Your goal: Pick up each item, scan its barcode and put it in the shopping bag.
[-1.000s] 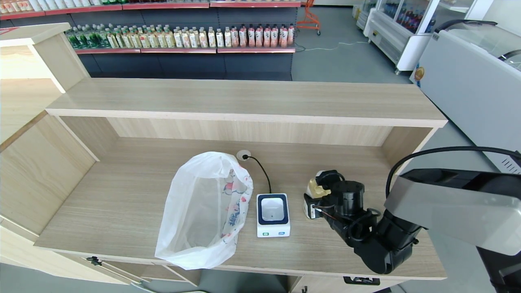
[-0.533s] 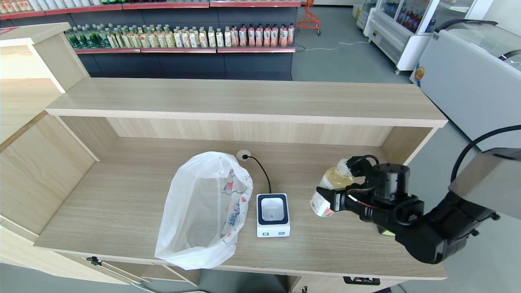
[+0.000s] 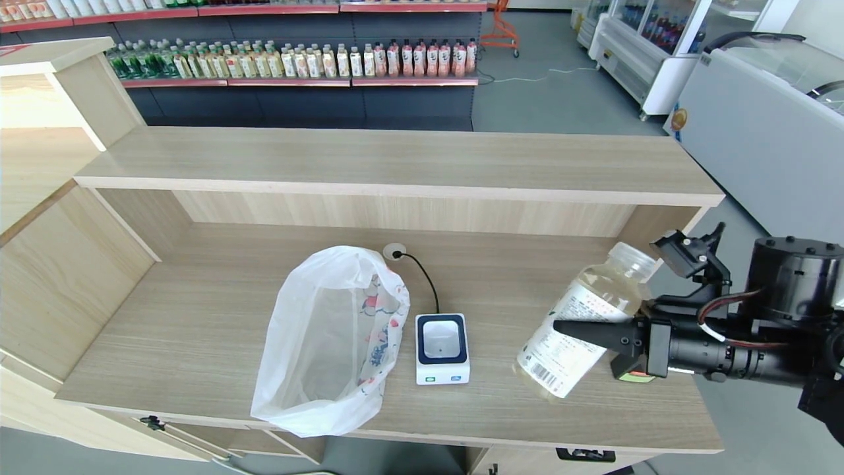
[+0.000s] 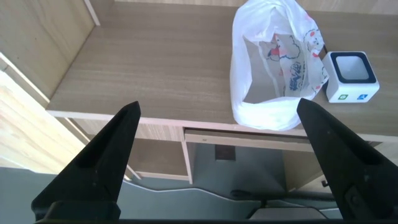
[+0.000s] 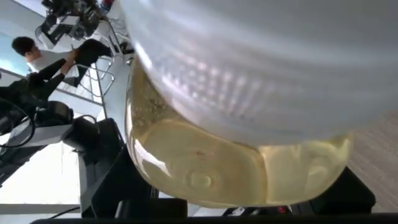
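Observation:
My right gripper (image 3: 633,300) is shut on a clear bottle (image 3: 580,323) of pale yellow drink with a white label and clear cap. It holds the bottle tilted above the right part of the counter, cap up and to the right, barcode at the lower end. In the right wrist view the bottle (image 5: 249,124) is pressed close to the camera. The white barcode scanner (image 3: 442,348) sits left of the bottle. The open white shopping bag (image 3: 333,340) lies left of the scanner. My left gripper (image 4: 217,162) hangs open off the counter's front edge, before the shopping bag (image 4: 277,62) and scanner (image 4: 352,76).
The scanner's black cable (image 3: 422,277) runs back to a hole in the counter. A raised wooden shelf (image 3: 395,165) walls off the back, and side panels (image 3: 72,264) close the left. Bare wood lies left of the bag.
My right gripper has lifted the bottle off the counter and swung it up and to the right, tilting it so the label and barcode face up.

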Tool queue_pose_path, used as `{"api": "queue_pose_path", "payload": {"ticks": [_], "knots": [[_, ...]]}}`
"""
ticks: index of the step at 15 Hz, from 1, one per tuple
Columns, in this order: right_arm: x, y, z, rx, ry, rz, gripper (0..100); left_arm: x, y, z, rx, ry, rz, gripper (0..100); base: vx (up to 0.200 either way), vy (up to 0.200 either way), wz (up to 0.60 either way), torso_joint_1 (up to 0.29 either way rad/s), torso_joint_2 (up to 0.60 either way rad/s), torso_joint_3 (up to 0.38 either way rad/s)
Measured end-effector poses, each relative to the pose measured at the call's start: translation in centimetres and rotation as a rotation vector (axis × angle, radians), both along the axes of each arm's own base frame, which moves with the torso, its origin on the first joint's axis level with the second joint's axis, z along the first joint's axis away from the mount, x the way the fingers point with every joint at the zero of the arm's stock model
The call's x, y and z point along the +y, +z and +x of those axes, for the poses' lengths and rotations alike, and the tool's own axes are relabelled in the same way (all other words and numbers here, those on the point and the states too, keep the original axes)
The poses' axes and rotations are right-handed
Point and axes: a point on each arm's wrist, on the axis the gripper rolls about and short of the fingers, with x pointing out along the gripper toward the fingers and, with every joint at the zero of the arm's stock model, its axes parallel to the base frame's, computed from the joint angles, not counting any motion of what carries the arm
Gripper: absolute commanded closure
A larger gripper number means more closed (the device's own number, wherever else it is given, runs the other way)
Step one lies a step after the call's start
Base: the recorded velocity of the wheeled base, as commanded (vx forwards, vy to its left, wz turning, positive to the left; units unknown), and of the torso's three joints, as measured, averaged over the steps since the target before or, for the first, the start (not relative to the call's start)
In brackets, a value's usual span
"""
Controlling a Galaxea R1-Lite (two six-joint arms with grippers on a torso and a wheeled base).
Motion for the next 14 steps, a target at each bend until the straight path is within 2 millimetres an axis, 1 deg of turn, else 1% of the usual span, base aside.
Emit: {"api": "queue_pose_path", "payload": {"ticks": [3, 7, 10, 14], "knots": [[0.7, 1.0, -2.4, 0.005, 0.12, 0.016, 100, 0.0, 0.0, 0.0, 0.0, 0.001, 0.0, 0, 0.0, 0.0, 0.0, 0.0, 0.0, 0.0], [1.2, 2.3, -4.5, 0.004, 0.263, 0.041, 100, 0.0, 0.0, 0.0, 0.0, 0.001, 0.0, 0, 0.0, 0.0, 0.0, 0.0, 0.0, 0.0], [1.4, 3.0, -5.2, -0.024, 0.294, 0.049, 100, 0.0, 0.0, 0.0, 0.0, 0.001, 0.0, 0, 0.0, 0.0, 0.0, 0.0, 0.0, 0.0], [1.7, 3.1, -5.5, -0.002, 0.329, 0.061, 100, 0.0, 0.0, 0.0, 0.0, 0.001, 0.0, 0, 0.0, 0.0, 0.0, 0.0, 0.0, 0.0]]}}
